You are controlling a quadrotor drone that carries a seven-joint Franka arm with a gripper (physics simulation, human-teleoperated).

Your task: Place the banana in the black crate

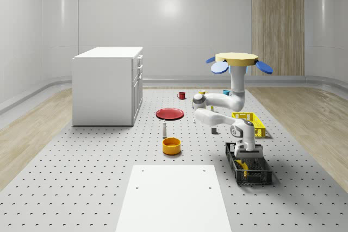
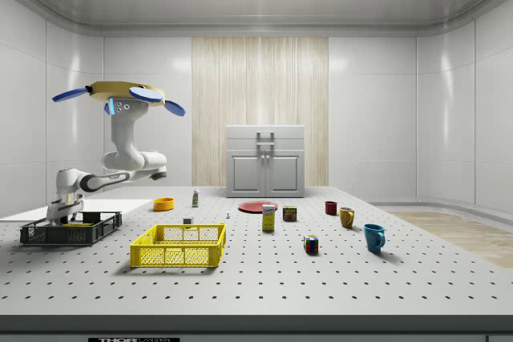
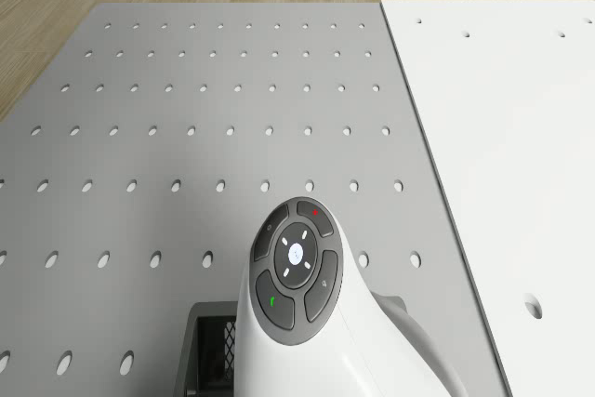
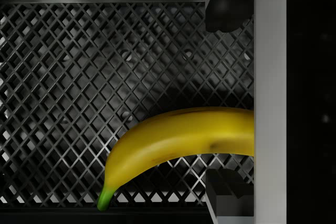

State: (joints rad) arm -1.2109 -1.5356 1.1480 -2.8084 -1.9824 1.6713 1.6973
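The yellow banana [image 4: 178, 140] lies curved on the mesh floor of the black crate [image 4: 79, 77], its green stem toward one wall. My gripper [image 4: 231, 100] is down inside the crate, open, its fingers [image 4: 227, 9] standing well apart on either side of the banana without touching it. In the whole-scene view the drone [image 1: 236, 61] hovers over the table behind the black crate [image 1: 260, 177], the arm bends down to the gripper [image 1: 247, 153], and a bit of banana [image 1: 244, 165] shows inside. The side view has the gripper [image 2: 62, 215] in the crate [image 2: 96, 228] at the left.
A yellow crate [image 1: 255, 124] stands just behind the black one. An orange bowl [image 1: 171, 145], a small bottle [image 1: 165, 129] and a red plate [image 1: 170, 114] lie toward the whole-scene view's left, a white cabinet [image 1: 109, 85] beyond. A white panel [image 1: 174, 199] covers the front.
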